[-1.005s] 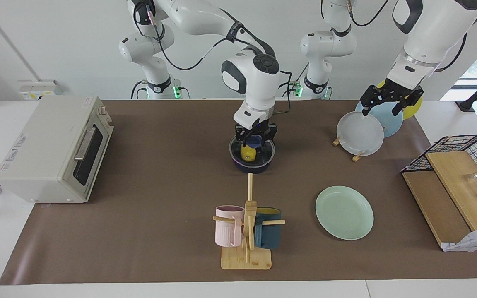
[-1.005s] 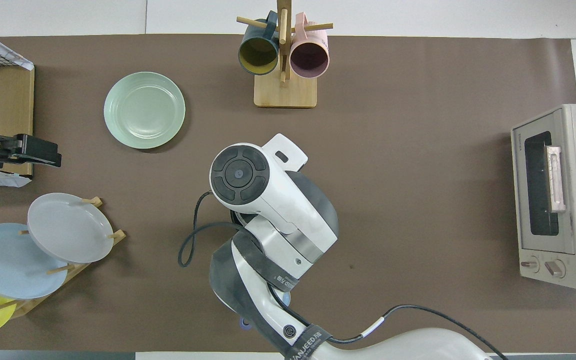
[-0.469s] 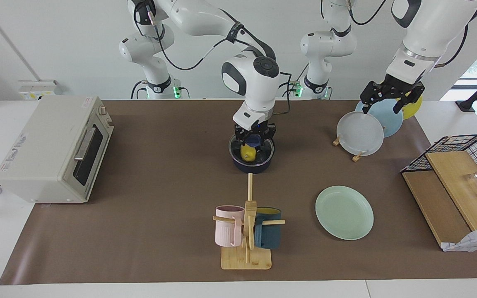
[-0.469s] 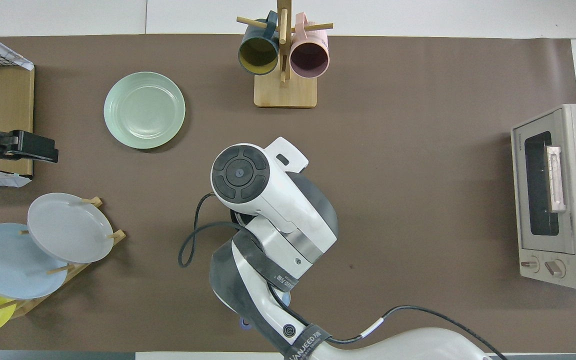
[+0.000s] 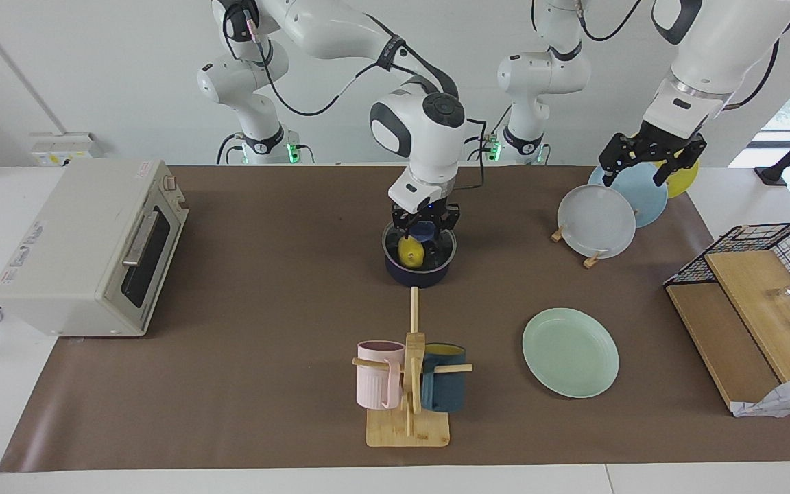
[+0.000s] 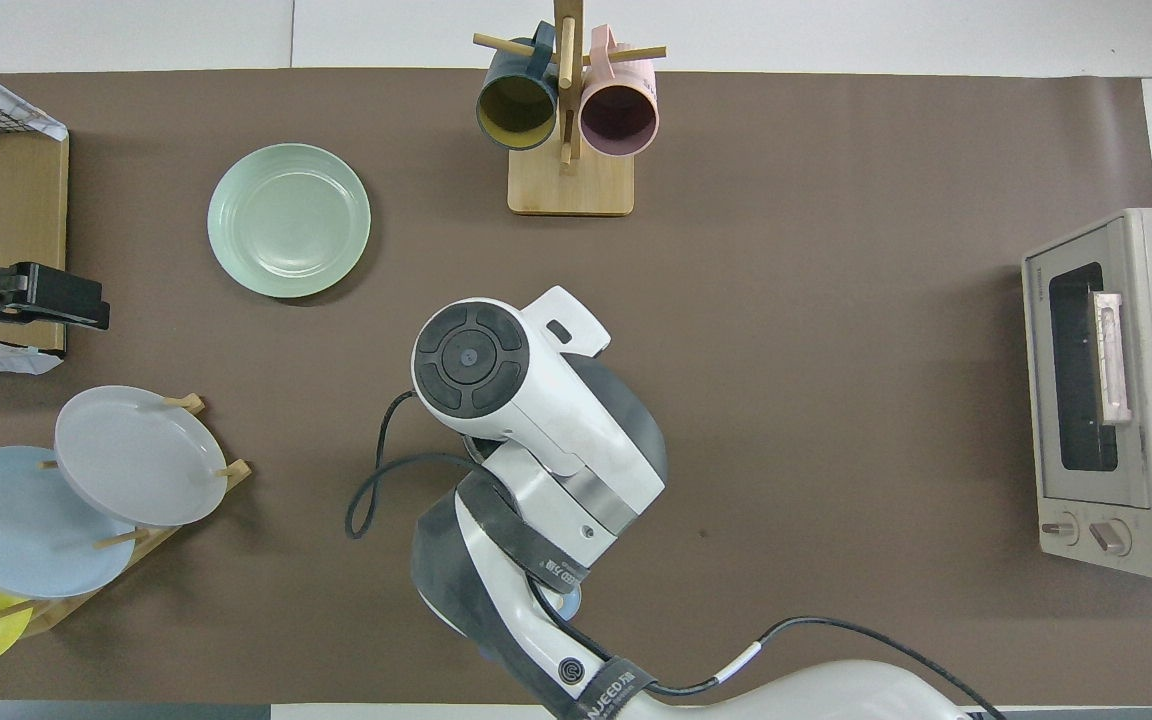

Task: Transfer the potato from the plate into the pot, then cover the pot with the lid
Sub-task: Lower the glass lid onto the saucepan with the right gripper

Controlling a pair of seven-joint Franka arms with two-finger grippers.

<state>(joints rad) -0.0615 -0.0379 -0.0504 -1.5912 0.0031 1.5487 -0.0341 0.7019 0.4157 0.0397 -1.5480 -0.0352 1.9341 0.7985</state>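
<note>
1. The right tool (image 5: 425,223) is directly over the pot (image 5: 417,272), and its fingers (image 5: 403,224) stand at the two sides of the lid's blue knob; I cannot tell if they press the knob or are apart from it.
2. The lid (image 5: 438,252) lies on the pot – its metal rim follows the pot's rim, and the potato (image 5: 411,252) is seen through the glass, inside the pot.
3. In the overhead view the right arm covers the pot completely.
4. The plate (image 5: 570,352) has nothing on it; it lies on the counter (image 5: 265,274), farther from the robots than the pot and toward the left arm's end.
5. The left tool (image 5: 650,156) hangs with its fingers spread over the plate rack (image 5: 590,260) – it holds nothing.
</note>
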